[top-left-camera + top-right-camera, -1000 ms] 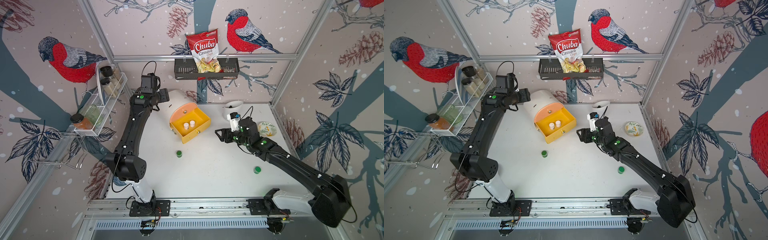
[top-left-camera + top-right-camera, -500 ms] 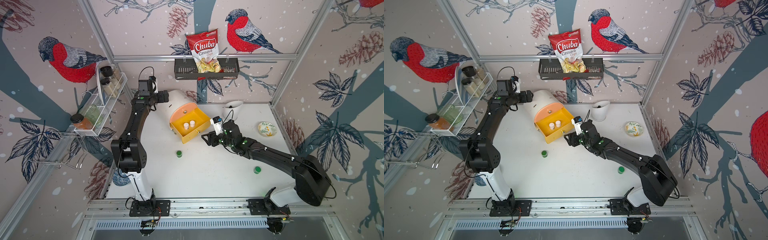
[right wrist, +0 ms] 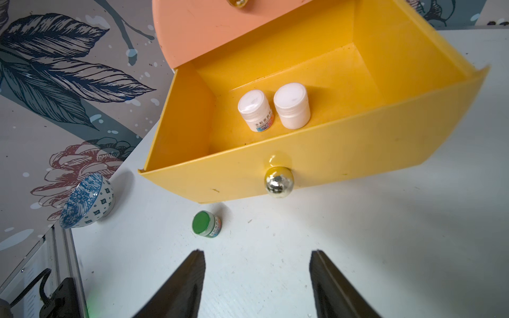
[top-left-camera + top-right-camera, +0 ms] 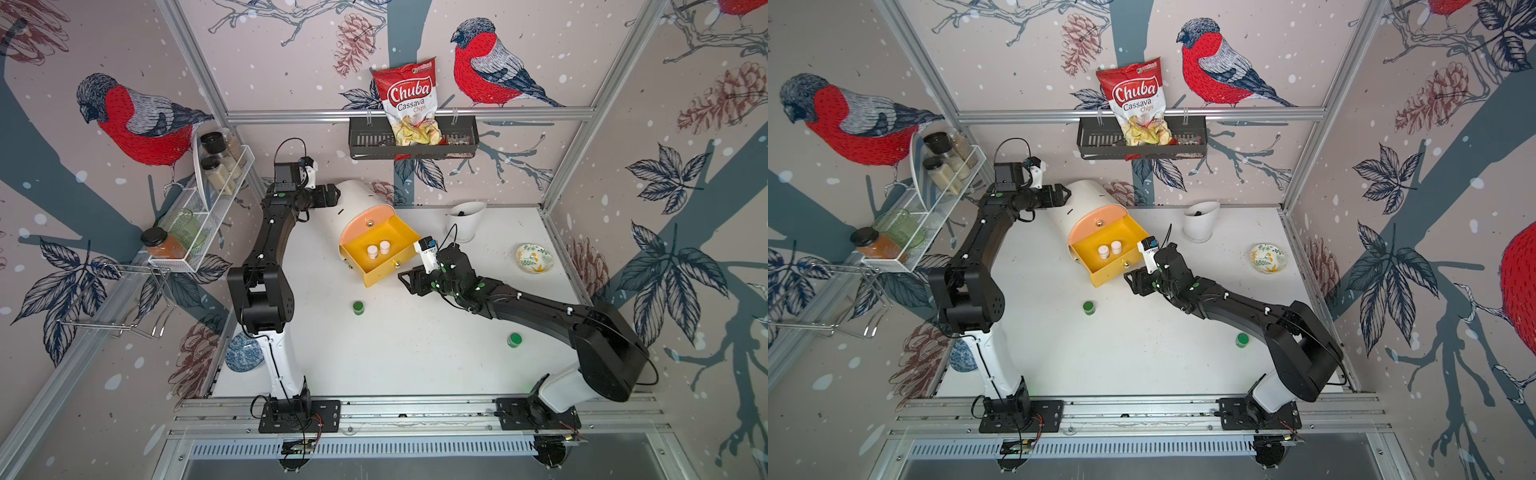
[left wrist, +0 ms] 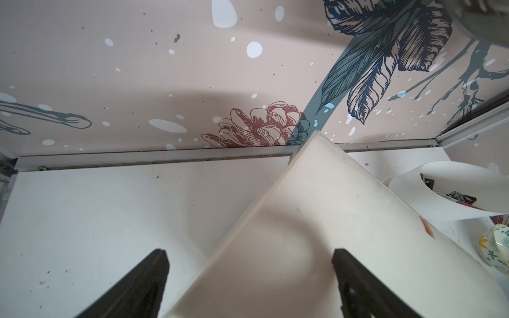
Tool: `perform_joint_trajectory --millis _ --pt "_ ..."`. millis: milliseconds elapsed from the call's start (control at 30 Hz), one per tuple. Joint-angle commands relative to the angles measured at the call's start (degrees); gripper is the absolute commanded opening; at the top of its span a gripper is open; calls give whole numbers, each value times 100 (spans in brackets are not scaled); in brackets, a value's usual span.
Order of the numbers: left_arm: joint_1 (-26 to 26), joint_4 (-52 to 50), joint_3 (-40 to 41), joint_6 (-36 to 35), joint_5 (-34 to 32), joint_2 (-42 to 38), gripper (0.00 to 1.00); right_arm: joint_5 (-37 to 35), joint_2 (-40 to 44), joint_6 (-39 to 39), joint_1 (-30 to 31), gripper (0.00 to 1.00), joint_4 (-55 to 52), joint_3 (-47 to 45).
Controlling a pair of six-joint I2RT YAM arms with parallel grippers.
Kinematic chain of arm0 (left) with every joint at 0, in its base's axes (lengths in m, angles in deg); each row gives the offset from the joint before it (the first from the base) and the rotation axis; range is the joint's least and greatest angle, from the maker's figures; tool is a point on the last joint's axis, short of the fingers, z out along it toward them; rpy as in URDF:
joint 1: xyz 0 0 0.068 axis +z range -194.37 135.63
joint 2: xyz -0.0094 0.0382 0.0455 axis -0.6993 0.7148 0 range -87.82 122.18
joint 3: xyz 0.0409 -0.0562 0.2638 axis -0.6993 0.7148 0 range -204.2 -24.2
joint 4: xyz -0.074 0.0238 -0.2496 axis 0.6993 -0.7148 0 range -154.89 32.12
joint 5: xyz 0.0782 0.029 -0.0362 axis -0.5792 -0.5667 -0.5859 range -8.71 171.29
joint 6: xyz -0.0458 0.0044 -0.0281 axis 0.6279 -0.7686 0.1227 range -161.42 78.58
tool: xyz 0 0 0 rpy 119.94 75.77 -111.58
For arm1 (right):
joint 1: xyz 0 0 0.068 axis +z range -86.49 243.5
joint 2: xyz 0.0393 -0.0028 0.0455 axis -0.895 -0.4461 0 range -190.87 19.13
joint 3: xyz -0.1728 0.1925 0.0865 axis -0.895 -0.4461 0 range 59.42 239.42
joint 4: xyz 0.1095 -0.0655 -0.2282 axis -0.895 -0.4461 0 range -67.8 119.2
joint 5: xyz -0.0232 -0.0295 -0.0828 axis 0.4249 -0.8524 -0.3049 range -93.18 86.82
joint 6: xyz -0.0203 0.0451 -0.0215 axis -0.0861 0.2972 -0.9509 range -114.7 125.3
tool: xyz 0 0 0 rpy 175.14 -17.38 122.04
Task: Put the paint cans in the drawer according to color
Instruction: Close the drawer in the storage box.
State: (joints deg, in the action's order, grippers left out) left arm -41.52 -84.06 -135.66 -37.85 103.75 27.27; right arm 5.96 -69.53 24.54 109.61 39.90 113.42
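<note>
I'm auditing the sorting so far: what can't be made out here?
Orange paint cans: in no view; whether the closed peach drawer holds them cannot be told.
Lowest drawer: hidden beneath the open yellow drawer in both top views.
White cup contents: too small in a top view, partly hidden by its rim in the left wrist view.

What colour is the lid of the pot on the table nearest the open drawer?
Green. The paint can shows best in the right wrist view.

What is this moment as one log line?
yellow drawer: open, two white cans inside; two green cans: on table; right pincer: open, empty; left pincer: open
</note>
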Motion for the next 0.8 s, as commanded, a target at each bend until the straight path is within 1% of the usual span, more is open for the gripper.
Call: perform_joint_trajectory --millis 0,133,300,533,767 --pt "7 128 -34 -66 135 64 95 -149 -132 -123 26 65 249 49" --pt "13 130 -34 -76 292 110 95 -238 -253 -114 54 65 493 -2" --pt "13 138 -25 -35 385 77 95 -282 -509 -129 50 64 552 153" --pt "5 131 -17 14 510 66 95 -169 -1012 -227 52 57 344 608" --pt "5 97 -36 26 509 74 94 -246 -1157 -372 47 50 373 773"
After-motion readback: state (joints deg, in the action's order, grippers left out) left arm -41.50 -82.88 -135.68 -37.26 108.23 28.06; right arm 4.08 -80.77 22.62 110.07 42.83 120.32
